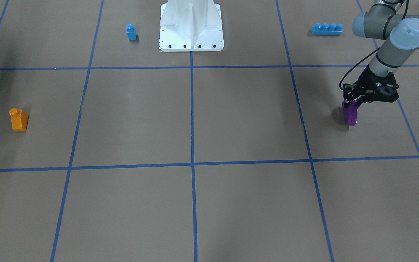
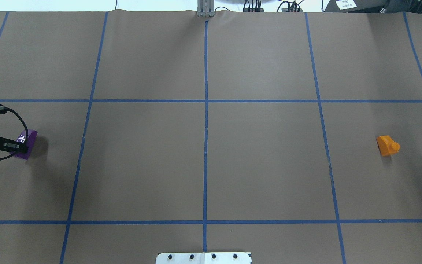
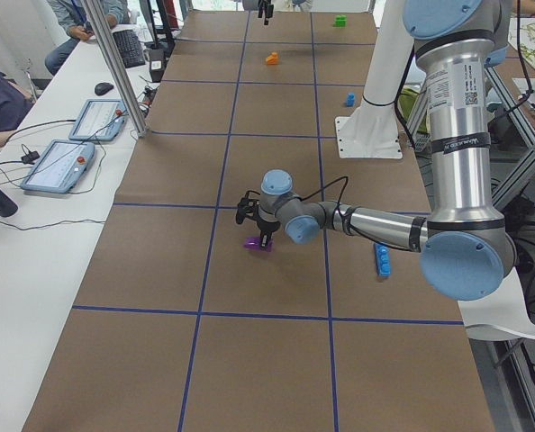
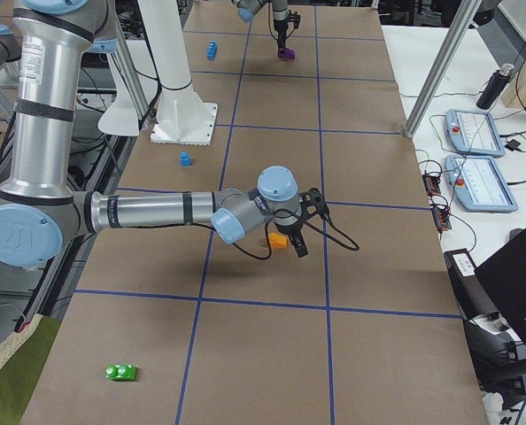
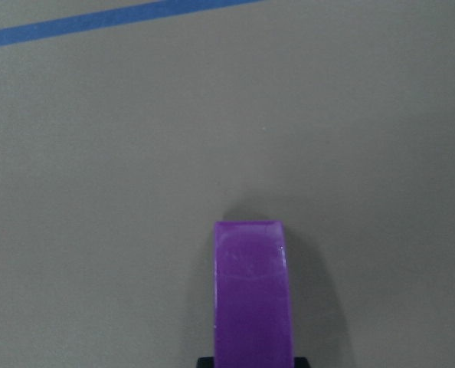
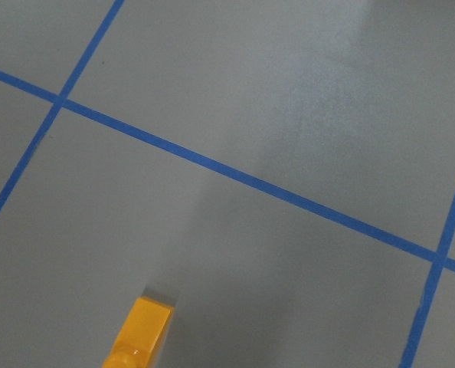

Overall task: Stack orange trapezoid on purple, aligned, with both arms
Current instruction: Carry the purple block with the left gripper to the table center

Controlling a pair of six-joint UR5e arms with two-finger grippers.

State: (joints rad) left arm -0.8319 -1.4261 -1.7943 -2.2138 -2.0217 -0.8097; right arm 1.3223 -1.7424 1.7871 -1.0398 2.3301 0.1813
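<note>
the left pincer is gripping the purple from above, fingers pressing on its upper part, at the robot's far left of the brown surface. in the left wrist view the purple is showing as a narrow strip running straight away from the pincer. the orange trapezoid is standing free at the far right, stud pointing up, well apart from the purple. the right pincer is hanging just beside it; it is wide open.

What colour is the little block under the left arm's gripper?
The block is glossy purple, clearest in the left wrist-mounted view.
</note>
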